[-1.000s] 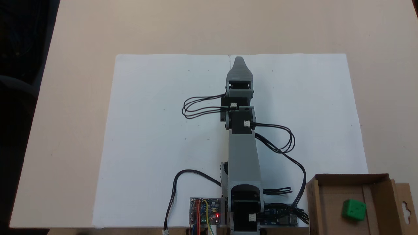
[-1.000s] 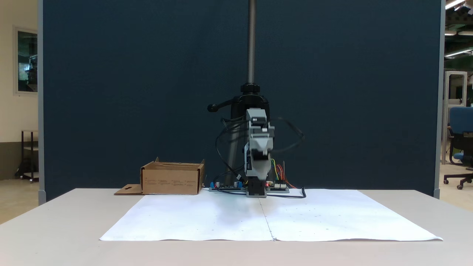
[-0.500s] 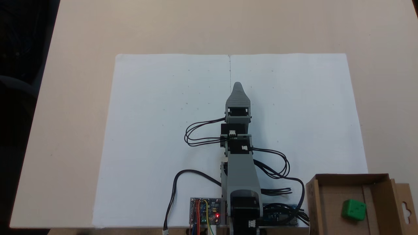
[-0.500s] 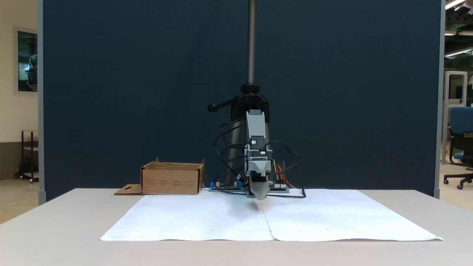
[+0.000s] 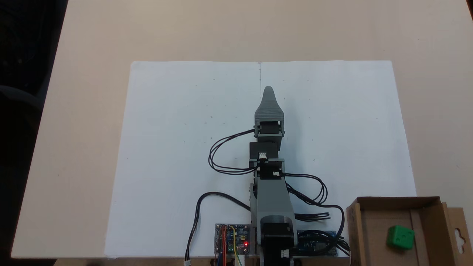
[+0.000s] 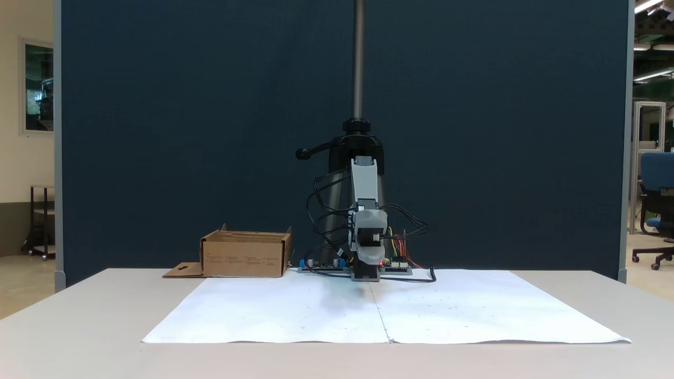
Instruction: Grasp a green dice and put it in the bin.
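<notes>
The green dice [image 5: 400, 237] lay on the floor of the brown cardboard bin [image 5: 373, 236]; the open, low-walled bin [image 6: 246, 257] stood on the worktop [image 5: 221, 29].

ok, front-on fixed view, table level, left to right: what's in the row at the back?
Flat cardboard tab → cardboard box → robot arm, pincer pointing towards the camera. Farther right, off the table, a blue office chair.
</notes>
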{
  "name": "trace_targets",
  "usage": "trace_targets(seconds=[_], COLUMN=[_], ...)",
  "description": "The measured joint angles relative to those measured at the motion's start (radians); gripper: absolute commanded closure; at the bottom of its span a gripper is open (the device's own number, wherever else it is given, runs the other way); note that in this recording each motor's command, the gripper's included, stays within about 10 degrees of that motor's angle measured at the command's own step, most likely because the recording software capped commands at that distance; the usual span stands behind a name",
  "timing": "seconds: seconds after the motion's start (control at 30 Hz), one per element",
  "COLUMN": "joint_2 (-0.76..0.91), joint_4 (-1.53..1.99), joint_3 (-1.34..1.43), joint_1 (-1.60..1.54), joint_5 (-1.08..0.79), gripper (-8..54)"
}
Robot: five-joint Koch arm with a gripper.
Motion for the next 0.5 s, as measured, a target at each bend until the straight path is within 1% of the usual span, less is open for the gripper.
trace_targets(seconds=[0.5], joint_2=[0.000], joint_4=[-0.264], joint_3=[0.000], joint_1=[0.003], joint_5=[-0.008], gripper=[1.1])
